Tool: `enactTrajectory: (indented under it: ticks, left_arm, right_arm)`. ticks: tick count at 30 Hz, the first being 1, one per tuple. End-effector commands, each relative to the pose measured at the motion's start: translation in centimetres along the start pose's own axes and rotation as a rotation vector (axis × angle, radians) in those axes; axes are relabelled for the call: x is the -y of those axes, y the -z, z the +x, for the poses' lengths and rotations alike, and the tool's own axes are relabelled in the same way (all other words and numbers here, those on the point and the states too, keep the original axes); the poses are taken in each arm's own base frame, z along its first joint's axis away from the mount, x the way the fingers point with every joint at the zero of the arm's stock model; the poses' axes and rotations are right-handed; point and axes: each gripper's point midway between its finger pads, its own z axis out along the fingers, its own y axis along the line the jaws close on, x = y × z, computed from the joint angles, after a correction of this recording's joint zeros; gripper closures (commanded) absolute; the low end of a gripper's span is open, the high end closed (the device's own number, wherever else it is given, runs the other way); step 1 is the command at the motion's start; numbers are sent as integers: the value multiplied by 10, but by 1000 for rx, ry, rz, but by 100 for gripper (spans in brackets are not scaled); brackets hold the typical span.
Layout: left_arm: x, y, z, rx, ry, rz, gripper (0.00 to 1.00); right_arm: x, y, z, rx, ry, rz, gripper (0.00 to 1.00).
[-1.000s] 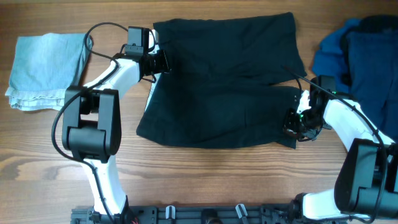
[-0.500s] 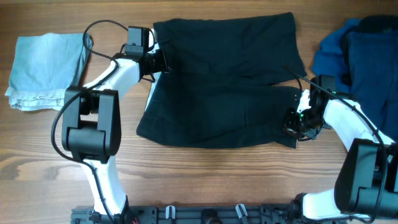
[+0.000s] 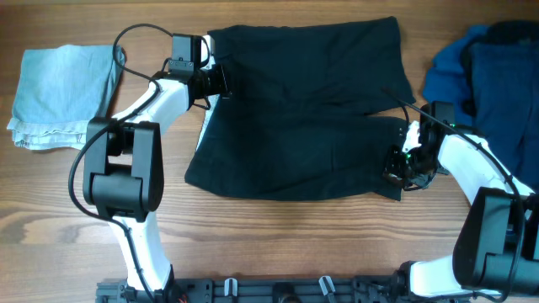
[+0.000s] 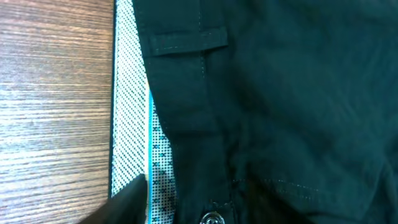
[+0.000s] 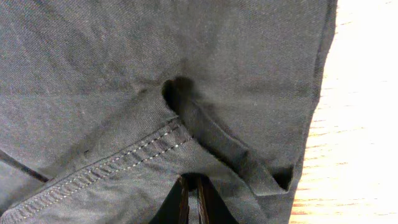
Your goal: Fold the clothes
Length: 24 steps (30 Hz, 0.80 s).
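The black shorts (image 3: 303,109) lie spread flat mid-table, waistband to the left and legs to the right. My left gripper (image 3: 216,82) is at the upper left waistband. The left wrist view shows the whitish dotted lining (image 4: 130,93) and a button (image 4: 214,218). One dark finger (image 4: 132,199) rests on the lining, well left of centre, so the jaws look open. The other finger is lost against the black cloth. My right gripper (image 3: 397,168) is at the lower right leg hem. Its fingers (image 5: 191,190) are shut, pinching a fold of the shorts (image 5: 155,62).
A pale blue folded cloth (image 3: 63,84) lies at the far left. A deep blue rumpled garment heap (image 3: 488,76) sits at the far right, close behind my right arm. Bare wooden table (image 3: 278,236) runs along the front.
My left gripper has shifted very slightly away from me along the waistband. The right gripper and the shorts have not moved.
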Motion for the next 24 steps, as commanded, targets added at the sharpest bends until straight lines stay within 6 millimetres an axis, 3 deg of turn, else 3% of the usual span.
enactTrajectory:
  ticks: [1,7,13,17,19,24]
  left_arm:
    - [11,-2,4,-21,-6,49,55]
    - [10,-5,7,-28,-7,44,53]
    - [4,-20,21,-65,-1,32,50]
    - [4,-20,21,-63,2,33,53]
    - [5,-20,20,-58,0,35,57]
    - [6,-20,17,-45,-4,39,83]
  right_arm:
    - [4,-3,2,-3,-8,21,92]
    - [4,-3,2,-3,-8,21,92]
    - [4,-3,2,-3,-8,21,93]
    - [4,-3,2,-3,-8,21,92]
    - [4,-3,2,-3,-7,21,92]
    - [4,-3,2,-3,-8,21,92]
